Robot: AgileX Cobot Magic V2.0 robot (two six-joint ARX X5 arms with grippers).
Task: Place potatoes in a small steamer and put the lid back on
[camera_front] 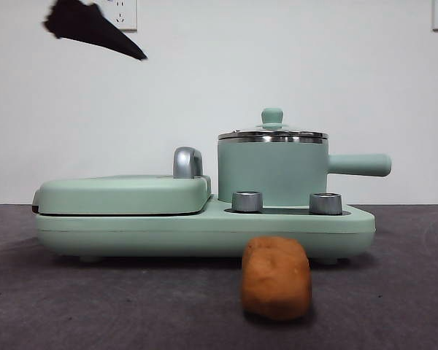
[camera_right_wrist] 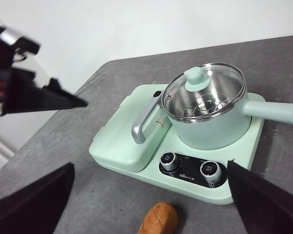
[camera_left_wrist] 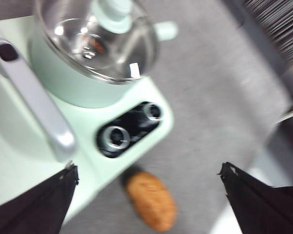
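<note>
One potato (camera_front: pixel 276 277) on table – lid (camera_front: pixel 272 133) on steamer (camera_front: pixel 274 171), untouched.

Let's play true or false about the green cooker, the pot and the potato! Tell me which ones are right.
1. The lid is on the small steamer. True.
2. The potato is inside the steamer. False: it lies on the table in front of the cooker.
3. The left gripper is holding the potato. False: its jaws are open and hold nothing, above the potato and the cooker.
4. The steamer's handle sticks out sideways, away from the flat griddle cover. True.
5. The cooker has two knobs on its front. True.
6. The right gripper is gripping the lid's knob. False: its jaws are open, away from the lid.
</note>
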